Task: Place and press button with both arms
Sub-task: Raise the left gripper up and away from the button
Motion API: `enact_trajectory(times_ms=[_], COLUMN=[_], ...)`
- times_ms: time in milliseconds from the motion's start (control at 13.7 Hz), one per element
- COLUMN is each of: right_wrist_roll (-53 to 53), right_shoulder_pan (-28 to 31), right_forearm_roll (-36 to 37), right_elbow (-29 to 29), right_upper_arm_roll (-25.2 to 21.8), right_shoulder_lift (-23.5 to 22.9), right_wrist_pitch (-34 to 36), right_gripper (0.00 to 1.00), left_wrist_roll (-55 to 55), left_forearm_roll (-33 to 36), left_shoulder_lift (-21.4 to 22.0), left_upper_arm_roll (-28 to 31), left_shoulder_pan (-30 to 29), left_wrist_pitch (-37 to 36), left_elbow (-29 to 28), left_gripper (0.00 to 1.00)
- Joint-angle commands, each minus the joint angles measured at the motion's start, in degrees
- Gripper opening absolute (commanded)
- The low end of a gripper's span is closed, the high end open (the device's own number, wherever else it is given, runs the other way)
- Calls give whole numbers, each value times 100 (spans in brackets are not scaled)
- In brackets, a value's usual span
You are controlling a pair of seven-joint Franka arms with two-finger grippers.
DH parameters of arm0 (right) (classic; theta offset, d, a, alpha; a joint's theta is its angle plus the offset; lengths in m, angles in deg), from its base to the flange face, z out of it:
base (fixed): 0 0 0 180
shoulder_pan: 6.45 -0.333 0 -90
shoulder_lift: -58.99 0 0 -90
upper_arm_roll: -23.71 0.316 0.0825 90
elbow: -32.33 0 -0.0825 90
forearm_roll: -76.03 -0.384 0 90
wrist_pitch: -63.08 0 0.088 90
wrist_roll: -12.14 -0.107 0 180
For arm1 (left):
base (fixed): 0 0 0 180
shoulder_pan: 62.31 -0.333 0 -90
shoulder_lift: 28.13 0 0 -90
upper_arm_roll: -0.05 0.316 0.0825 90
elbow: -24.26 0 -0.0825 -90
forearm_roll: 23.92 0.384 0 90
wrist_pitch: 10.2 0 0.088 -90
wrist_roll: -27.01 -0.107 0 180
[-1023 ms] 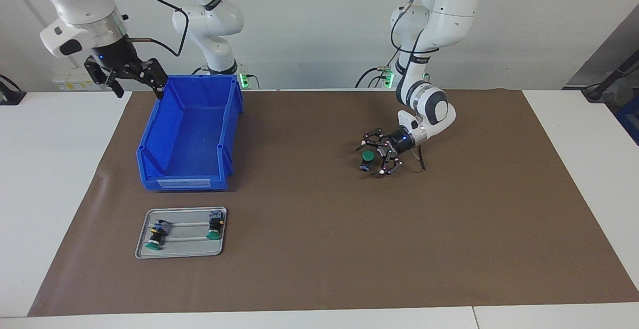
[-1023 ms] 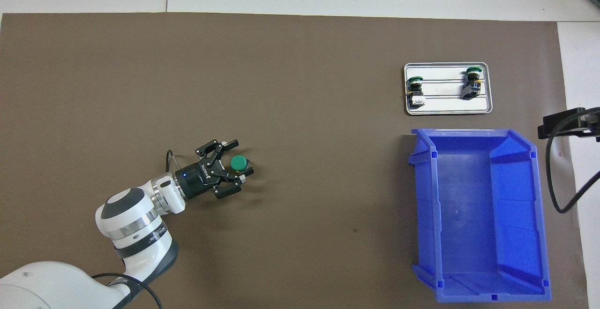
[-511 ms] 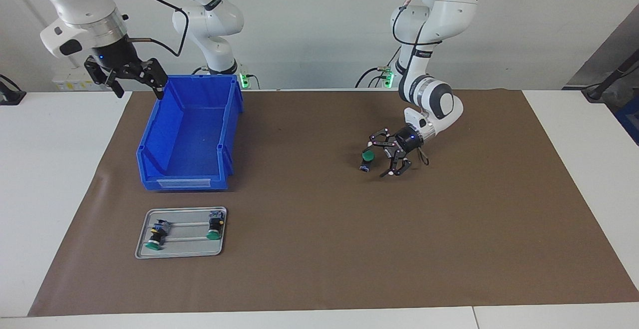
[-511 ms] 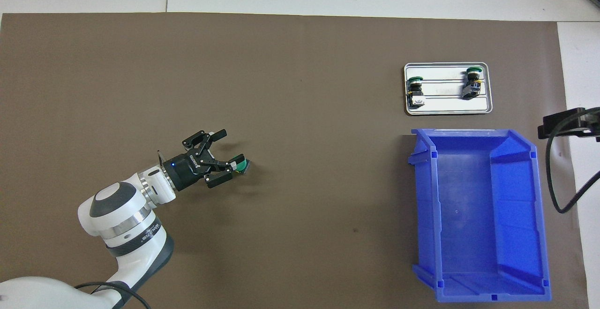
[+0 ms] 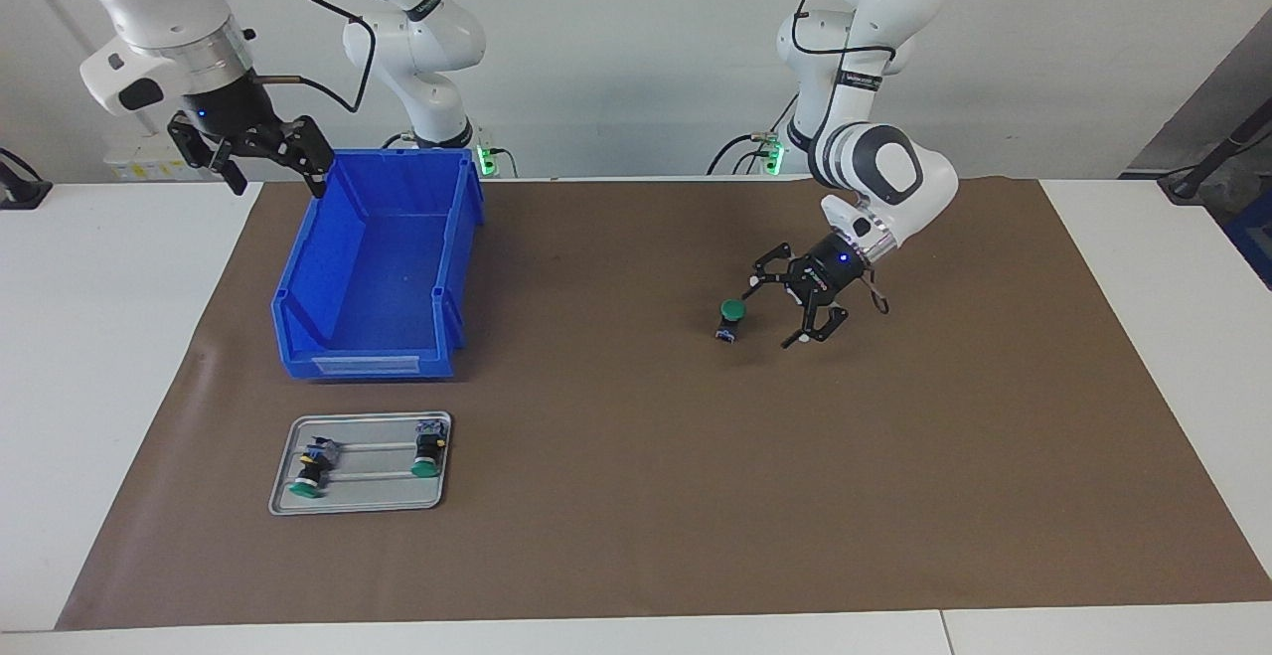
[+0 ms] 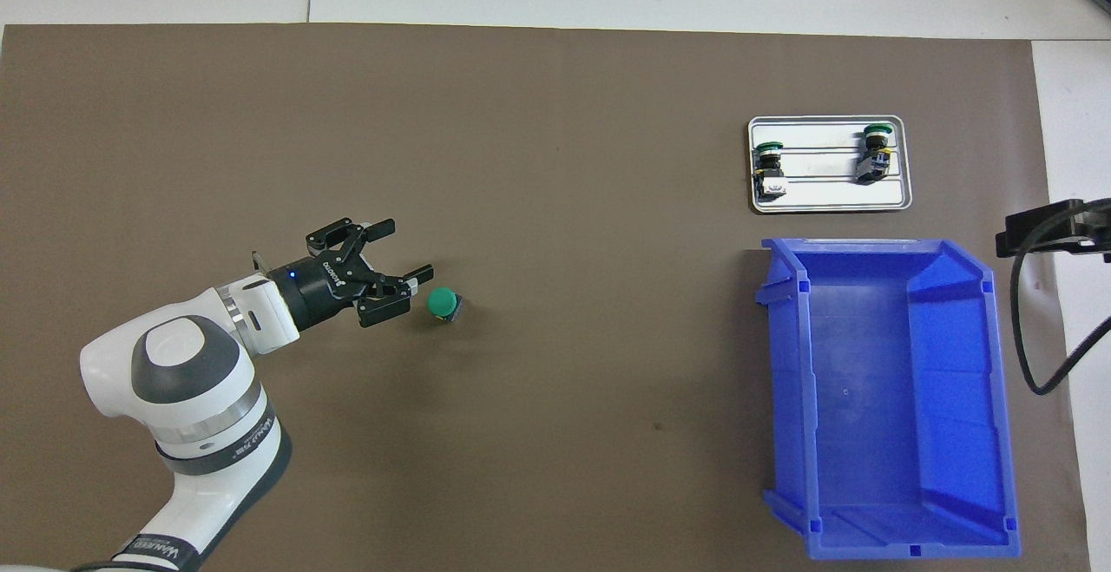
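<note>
Backing away with jaws wide, the left gripper is leaving the button standing mid-mat, placed and awaiting pressing, while the open right gripper is waiting above the bin's corner

An empty blue bin sits on brown paper; a metal tray lies just beside it.

In the overhead view the right pincer is showing only as a dark piece at the edge, its fingers cut off. Beside the left pincer, the button is hiding its body under its cap.
</note>
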Motion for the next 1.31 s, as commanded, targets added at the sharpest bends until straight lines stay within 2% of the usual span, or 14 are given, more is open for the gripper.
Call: enact_trajectory(times_ms=[0, 146, 365, 511, 584, 804, 950, 1023, 1242], right_wrist_roll=[55, 55, 55, 55, 55, 55, 55, 55, 55], right_shoulder_pan=[17, 17, 17, 17, 17, 17, 8, 17, 17], right_forearm_roll=[-58, -58, -58, -58, -58, -58, -58, -58, -58], right_elbow=[-134, -134, -134, -134, -134, -134, -134, -134, -134], right_upper_arm_roll=[0, 0, 0, 0, 0, 0, 0, 0, 0], right_shoulder_lift=[132, 123, 123, 132, 124, 132, 123, 123, 124], right_wrist_pitch=[18, 18, 18, 18, 18, 18, 18, 18, 18], right_gripper=[100, 100, 100, 100, 100, 100, 100, 100, 100], left_wrist_roll=[938, 1317, 1598, 2405, 2443, 2688, 3248, 3800, 6118], left_forearm_roll=[676, 748, 801, 836, 1045, 2055, 2827, 3405, 5759], left_shoulder_lift=[261, 332, 341, 297, 288, 253, 244, 227, 166], left_upper_arm_roll=[-1, -36, -54, -54, -54, 16, 16, 16, 8], left_shoulder_pan=[113, 140, 500, 545, 536, 422, 185, 132, 8], left_wrist_pitch=[550, 806, 1657, 1704, 1704, 1546, 1135, 941, 212], left_elbow=[70, 87, 96, 201, 210, 228, 307, 455, 1052], left_gripper=[99, 99, 99, 99, 99, 99, 99, 99, 99])
